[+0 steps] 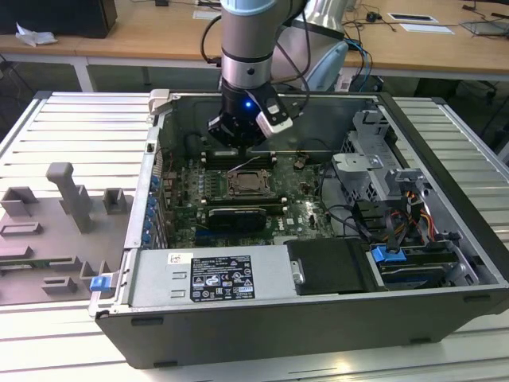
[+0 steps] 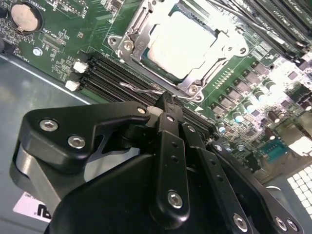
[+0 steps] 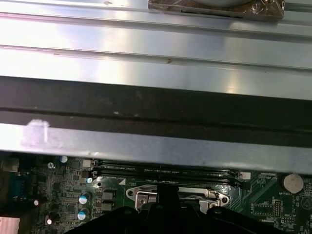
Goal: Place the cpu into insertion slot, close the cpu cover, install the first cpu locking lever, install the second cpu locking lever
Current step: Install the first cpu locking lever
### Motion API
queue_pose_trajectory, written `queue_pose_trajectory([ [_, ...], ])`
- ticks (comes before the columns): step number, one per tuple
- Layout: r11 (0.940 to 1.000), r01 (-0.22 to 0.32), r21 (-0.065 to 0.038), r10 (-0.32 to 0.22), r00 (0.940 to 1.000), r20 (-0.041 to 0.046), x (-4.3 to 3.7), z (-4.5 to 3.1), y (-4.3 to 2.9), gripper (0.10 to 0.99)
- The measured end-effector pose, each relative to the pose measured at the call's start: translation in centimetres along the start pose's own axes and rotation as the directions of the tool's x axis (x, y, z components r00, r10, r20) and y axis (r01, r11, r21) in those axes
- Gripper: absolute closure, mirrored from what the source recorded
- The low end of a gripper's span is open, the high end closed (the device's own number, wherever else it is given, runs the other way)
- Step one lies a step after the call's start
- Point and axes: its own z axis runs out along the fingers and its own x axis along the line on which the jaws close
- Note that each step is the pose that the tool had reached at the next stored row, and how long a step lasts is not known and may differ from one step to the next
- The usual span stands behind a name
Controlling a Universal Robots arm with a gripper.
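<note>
Claw point(image 2: 163, 105) fingers look together, tips closed with no gap in the second wrist view, nothing clamped between them that I can see. Tips sit just beside a thin wire lever point(image 2: 141, 89) at the socket's edge; can't tell if they touch it. Chip point(image 2: 179, 45) is seated in the slot point(image 2: 127, 46), pale metal top showing through the window of the cover point(image 2: 214, 58), which lies flat over it. Memory slots point(image 2: 109, 73) run right beside the socket, between it and the claw. In the exterior view the arm point(image 1: 250, 48) comes straight down into the open computer case point(image 1: 238, 318), claw point(image 1: 241, 142) above the green board point(image 1: 302, 203), socket point(image 1: 247, 184) just below it. Grey parts tray point(image 1: 48, 231) lies on the ribbed table point(image 1: 87, 135) at the exterior view's left, right beside the case.
</note>
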Motion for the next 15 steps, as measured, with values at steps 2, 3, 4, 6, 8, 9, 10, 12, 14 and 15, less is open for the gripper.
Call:
queue_pose_trajectory([
  [2, 1.0, 0.0, 0.0, 0.0, 1.0, -0.0001, -0.22, 0.05, 0.07, 0.98],
  [3, 1.0, 0.0, 0.0, 0.0, 1.0, 0.0, -0.31, 0.07, 0.11, 0.98],
  [4, 1.0, 0.0, 0.0, 0.0, 1.0, 0.0, -0.4, 0.09, 0.17, 0.98],
  [6, 1.0, 0.0, 0.0, 0.0, 1.0, 0.0, -0.58, 0.15, 0.32, 0.98],
  [8, 1.0, 0.0, 0.0, 0.0, 1.0, -0.0001, -0.73, 0.2, 0.47, 0.98],
  [9, 1.0, 0.0, 0.0, 0.0, 1.0, 0.0001, -0.85, 0.25, 0.52, 0.98],
  [10, 1.0, 0.0, 0.0, 0.0, 1.0, 0.0, -1.0, 0.27, 0.54, 0.98],
  [12, 1.0, 0.0, 0.0, 0.0, 1.0, 0.0002, -1.35, 0.31, 0.52, 0.98],
  [14, 1.0, -0.001, 0.0, 0.001, 1.0, 0.0001, -1.72, 0.36, 0.49, 0.98],
  [15, 1.0, -0.001, 0.0, 0.001, 1.0, 0.0001, -1.92, 0.43, 0.48, 0.98],
])
